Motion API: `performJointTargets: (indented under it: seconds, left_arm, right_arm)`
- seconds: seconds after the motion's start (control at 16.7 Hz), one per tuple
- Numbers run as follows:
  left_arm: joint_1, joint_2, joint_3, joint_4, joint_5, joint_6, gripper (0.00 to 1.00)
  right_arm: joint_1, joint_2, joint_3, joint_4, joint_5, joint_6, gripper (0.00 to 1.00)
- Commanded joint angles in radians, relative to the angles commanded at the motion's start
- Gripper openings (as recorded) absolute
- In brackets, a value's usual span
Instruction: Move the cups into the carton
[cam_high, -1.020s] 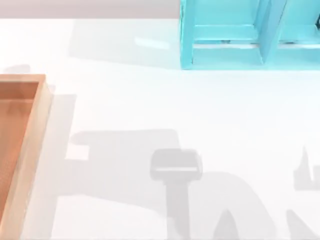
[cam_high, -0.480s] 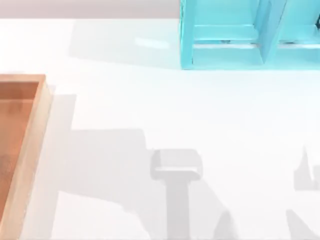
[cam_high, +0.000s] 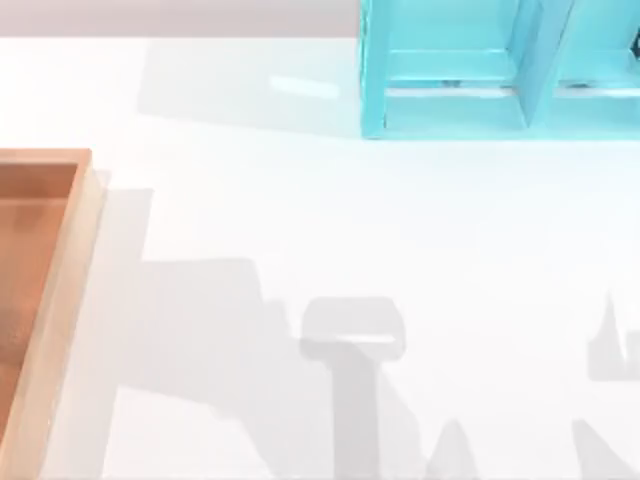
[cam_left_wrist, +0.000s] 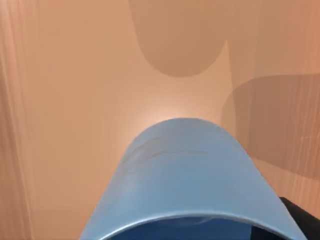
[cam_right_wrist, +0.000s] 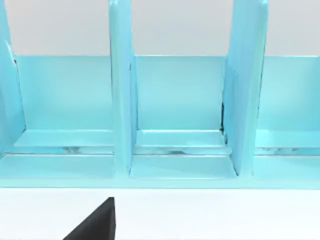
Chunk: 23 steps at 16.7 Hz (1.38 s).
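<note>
The large shallow orange-brown wooden carton (cam_high: 40, 300) sits at nine o'clock on the white table (cam_high: 400, 230) in the top view, with a turquoise slotted frame (cam_high: 480, 80) at one o'clock.

In the left wrist view, a plain blue tapered cup (cam_left_wrist: 185, 180) hangs close beneath the camera over the carton's floor. The step looks like the drop-off: next, lower and release. Whether the left gripper pinches the cup cannot be told.

In the right wrist view, the turquoise frame stands ahead across the table; the right gripper's state cannot be told.
</note>
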Motion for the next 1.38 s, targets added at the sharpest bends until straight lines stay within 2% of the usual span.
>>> performJointTargets:
  seconds: [0.72, 1.38]
  left_arm:
    - [0.000, 0.000, 0.000, 0.000, 0.000, 0.000, 0.98]
    - [-0.002, -0.001, 0.016, -0.016, 0.003, -0.001, 1.00]
  right_arm:
    - [0.000, 0.000, 0.000, 0.000, 0.000, 0.000, 1.00]
    - [0.000, 0.000, 0.000, 0.000, 0.000, 0.000, 1.00]
